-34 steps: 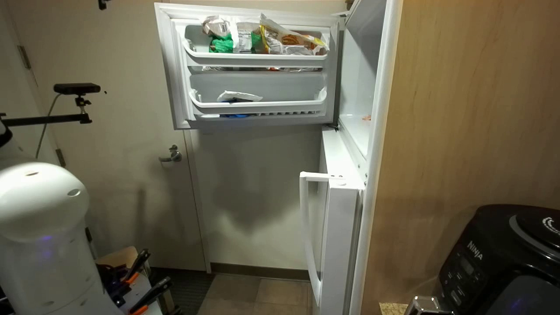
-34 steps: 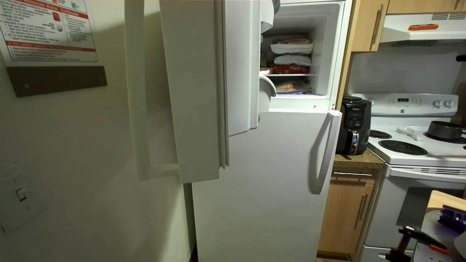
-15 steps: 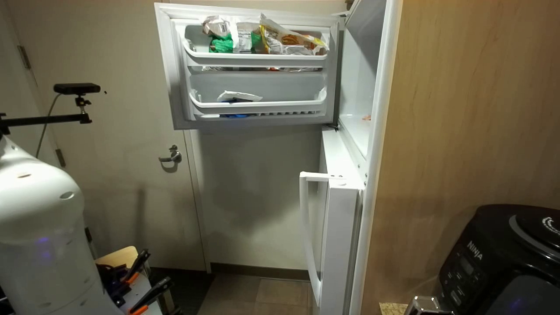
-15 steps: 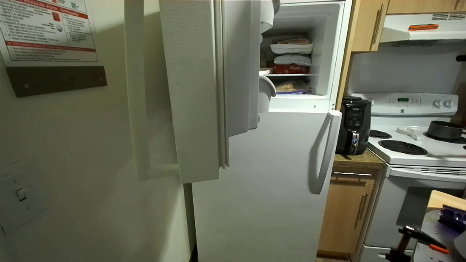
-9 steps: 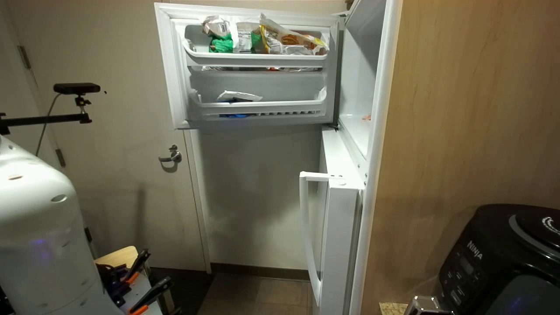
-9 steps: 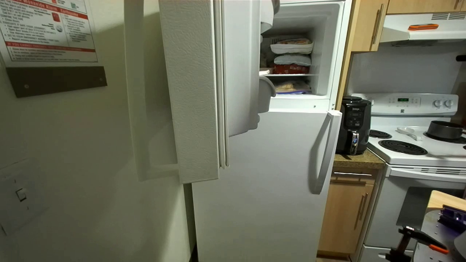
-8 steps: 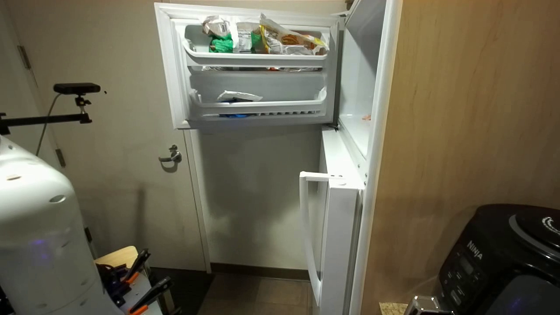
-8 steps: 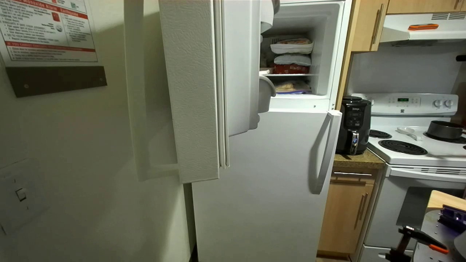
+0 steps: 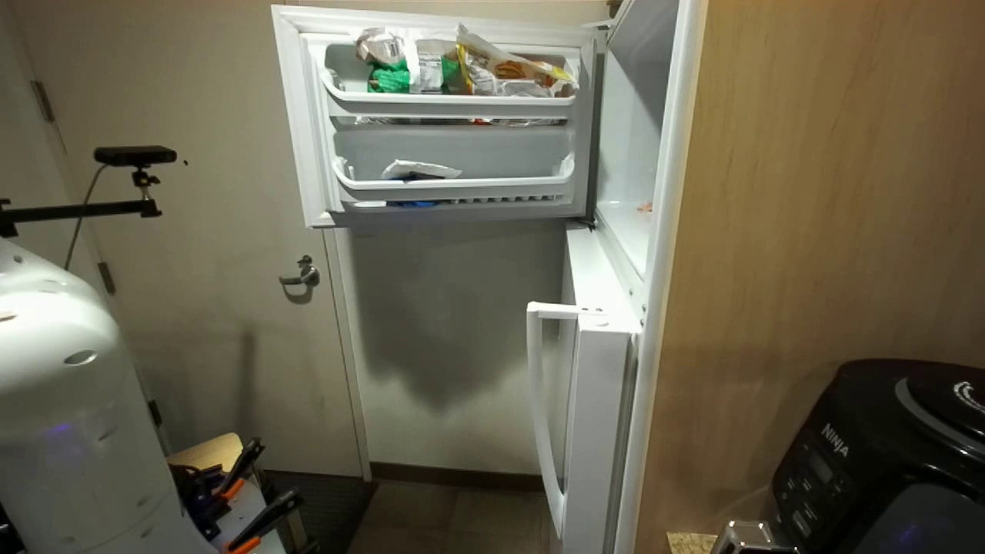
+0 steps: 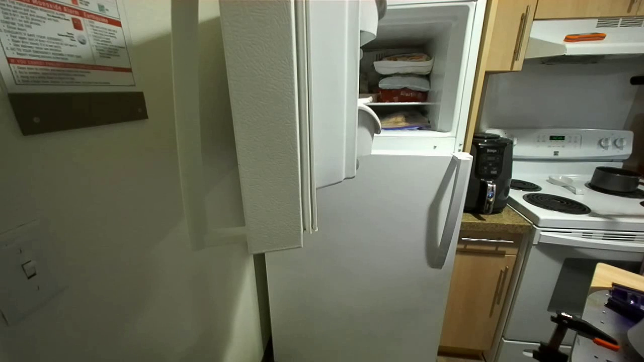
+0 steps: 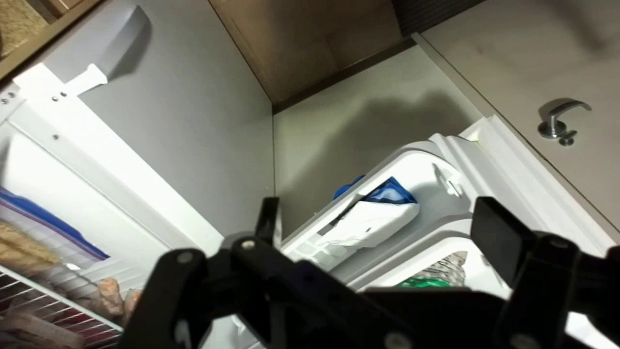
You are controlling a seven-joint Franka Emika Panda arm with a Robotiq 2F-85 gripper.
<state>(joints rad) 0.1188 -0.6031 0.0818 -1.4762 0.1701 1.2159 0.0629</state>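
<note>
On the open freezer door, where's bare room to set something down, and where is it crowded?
Free: in the lower bin, between the white packet and the bin's hinge-side end, as far as is visible. Crowded: the upper bin, where bags fill nearly its whole width.

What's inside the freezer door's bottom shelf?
The bottom shelf holds a white packet with a blue wrapper showing beside it. I can't tell if they're one package. Anything under the packet is covered. In an exterior view, the shelf's front hides part of both.
</note>
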